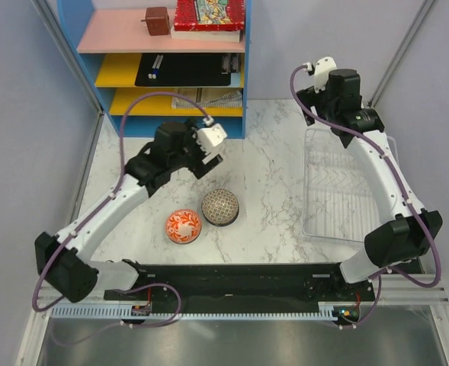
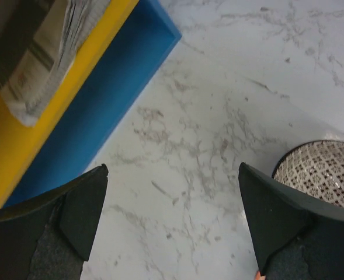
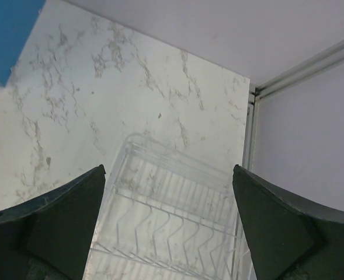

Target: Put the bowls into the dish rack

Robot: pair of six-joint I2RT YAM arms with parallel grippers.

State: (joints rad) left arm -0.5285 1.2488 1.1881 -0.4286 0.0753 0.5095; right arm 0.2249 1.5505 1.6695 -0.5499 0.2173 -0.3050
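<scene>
Two bowls sit upright on the marble table, touching: an orange-red floral bowl (image 1: pixel 184 226) and a grey-brown mesh bowl (image 1: pixel 220 207). My left gripper (image 1: pixel 200 162) hangs open just behind them, nothing between its fingers. In the left wrist view the left gripper (image 2: pixel 173 168) frames bare marble, and the mesh bowl (image 2: pixel 323 172) lies past the right finger. The clear dish rack (image 1: pixel 332 183) stands at the right with no bowl in it. My right gripper (image 1: pixel 315 103) is open above the rack's far end. The right wrist view shows the right gripper (image 3: pixel 169 169) over the rack's ridged slots (image 3: pixel 172 221).
A blue shelf unit (image 1: pixel 163 53) stands at the back left, holding a book, a brown box, pens and papers; its blue base (image 2: pixel 101 99) is close to my left gripper. A metal frame post and wall (image 3: pixel 300 134) lie just beyond the rack.
</scene>
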